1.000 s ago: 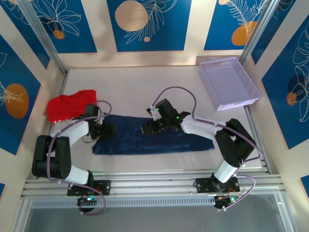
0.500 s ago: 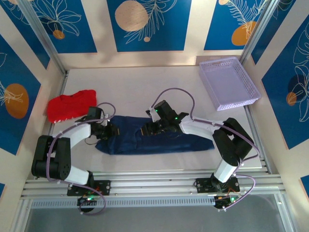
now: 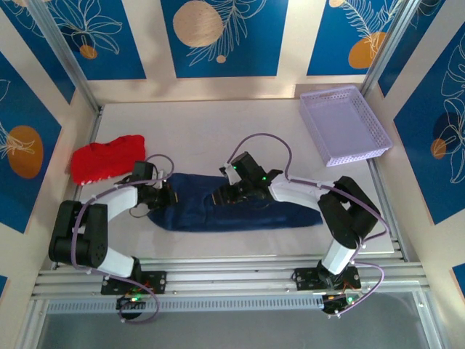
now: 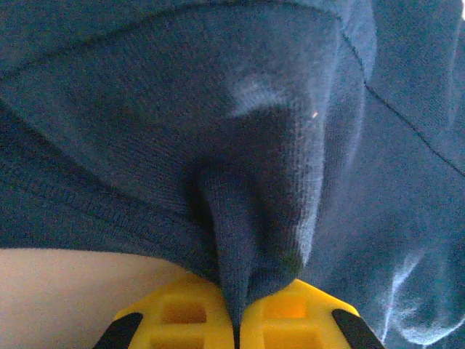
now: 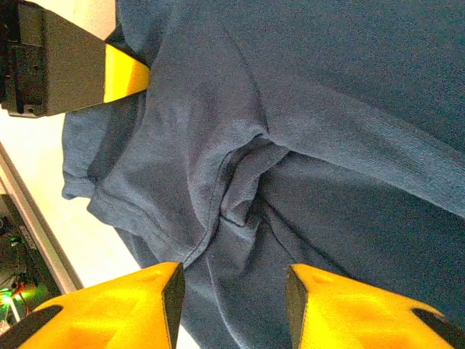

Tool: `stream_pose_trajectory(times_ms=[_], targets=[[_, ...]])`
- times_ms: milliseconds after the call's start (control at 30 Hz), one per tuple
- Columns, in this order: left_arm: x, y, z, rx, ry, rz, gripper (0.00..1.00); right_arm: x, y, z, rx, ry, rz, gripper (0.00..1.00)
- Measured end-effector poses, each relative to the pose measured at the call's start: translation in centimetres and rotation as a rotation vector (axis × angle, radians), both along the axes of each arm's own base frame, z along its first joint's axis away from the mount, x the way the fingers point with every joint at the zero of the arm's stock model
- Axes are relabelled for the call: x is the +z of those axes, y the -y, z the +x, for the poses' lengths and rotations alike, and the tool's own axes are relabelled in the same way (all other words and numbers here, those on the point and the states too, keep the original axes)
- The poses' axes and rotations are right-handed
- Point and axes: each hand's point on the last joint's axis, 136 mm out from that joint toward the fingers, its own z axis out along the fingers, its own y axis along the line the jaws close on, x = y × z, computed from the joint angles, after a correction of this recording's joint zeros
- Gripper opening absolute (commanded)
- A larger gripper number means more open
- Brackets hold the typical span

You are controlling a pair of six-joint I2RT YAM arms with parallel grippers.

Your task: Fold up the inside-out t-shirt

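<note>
The dark navy inside-out t-shirt (image 3: 247, 212) lies as a long folded band across the table's middle. My left gripper (image 3: 168, 195) is at its left end, shut on a pinched fold of the navy cloth (image 4: 251, 240) that rises from between the yellow fingers (image 4: 178, 316). My right gripper (image 3: 221, 195) hovers over the shirt's upper middle, jaws open, with wrinkled cloth and a seam (image 5: 240, 196) between the yellow fingertips (image 5: 156, 302). The left gripper's black and yellow body (image 5: 65, 65) shows at the upper left of the right wrist view.
A bright red garment (image 3: 105, 158) lies at the left, just behind the left arm. A lavender perforated basket (image 3: 345, 123) stands at the back right. Bare white table (image 3: 218, 131) stretches behind the shirt; the metal rail (image 3: 240, 273) runs along the front.
The left gripper has drawn the shirt's left end inward to the right, rounding that edge. The right gripper has stayed almost still over the cloth.
</note>
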Motion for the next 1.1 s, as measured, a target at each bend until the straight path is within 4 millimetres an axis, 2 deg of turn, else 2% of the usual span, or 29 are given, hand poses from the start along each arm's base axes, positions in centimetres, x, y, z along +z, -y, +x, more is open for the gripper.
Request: stream_pose_trajectory(times_ms=[133, 200, 333, 433, 633, 833, 967, 1100], targets=[[0.1, -1.2, 0.1, 0.044, -0.014, 0.049, 0.00, 2.2, 1.8, 1.3, -0.038, 0.056, 0.004, 0.57], [0.5, -2.2, 0.2, 0.069, -0.029, 0.086, 0.00, 3.9, 3.0, 2.4, -0.069, 0.097, 0.022, 0.69], [2.2, -3.9, 0.8, 0.093, -0.051, 0.169, 0.00, 6.2, 6.1, 4.4, -0.145, 0.147, 0.041, 0.81], [4.2, -5.1, 1.3, 0.074, -0.046, 0.249, 0.00, 5.9, 8.5, 5.3, -0.204, 0.129, 0.021, 0.83], [8.1, -8.4, 1.7, 0.032, -0.027, 0.440, 0.00, 3.5, 12.6, 5.6, -0.300, 0.026, -0.046, 0.82], [10.4, -12.7, 1.3, 0.011, -0.048, 0.658, 0.00, 1.8, 13.3, 5.1, -0.313, -0.041, -0.085, 0.80], [11.4, -13.9, 1.1, 0.000, -0.058, 0.732, 0.00, 0.9, 12.8, 4.6, -0.295, -0.078, -0.087, 0.77], [12.3, -14.5, 1.3, -0.009, -0.050, 0.772, 0.00, -0.2, 10.8, 3.6, -0.239, -0.129, -0.079, 0.71]])
